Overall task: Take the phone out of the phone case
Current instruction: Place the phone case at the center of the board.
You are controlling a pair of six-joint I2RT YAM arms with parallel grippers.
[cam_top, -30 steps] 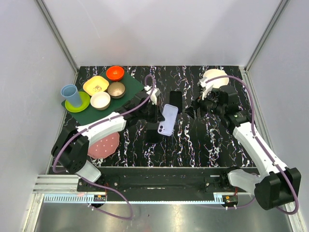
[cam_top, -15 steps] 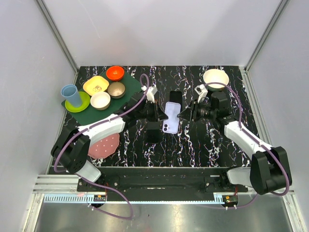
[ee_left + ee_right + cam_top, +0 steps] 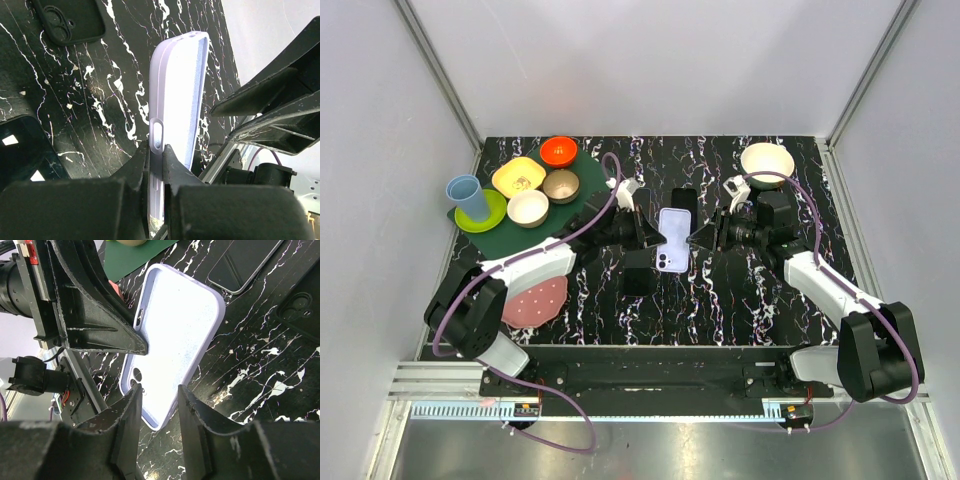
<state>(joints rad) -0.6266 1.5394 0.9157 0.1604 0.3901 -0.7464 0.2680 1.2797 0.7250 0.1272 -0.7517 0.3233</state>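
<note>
Left pincer [image 3: 156,150] clamps the lilac phone case [image 3: 180,90] by its near edge, above the counter [image 3: 100,100], so the parted, empty right pincer [image 3: 159,392] can straddle the opposite edge.

You have a black marbled table [image 3: 750,300] carrying a green mat [image 3: 592,185] at the back left, a pink plate [image 3: 535,298] front left, a cream bowl [image 3: 767,160] back right, and a dark phone [image 3: 245,265] near a black case [image 3: 300,305].

Smooth, matt lilac plastic forms the phone case [image 3: 175,335], the table [image 3: 740,300] is glossy black stone-look with white veins, and the right gripper's fingers [image 3: 120,435] are rough, scuffed matt black plastic.
</note>
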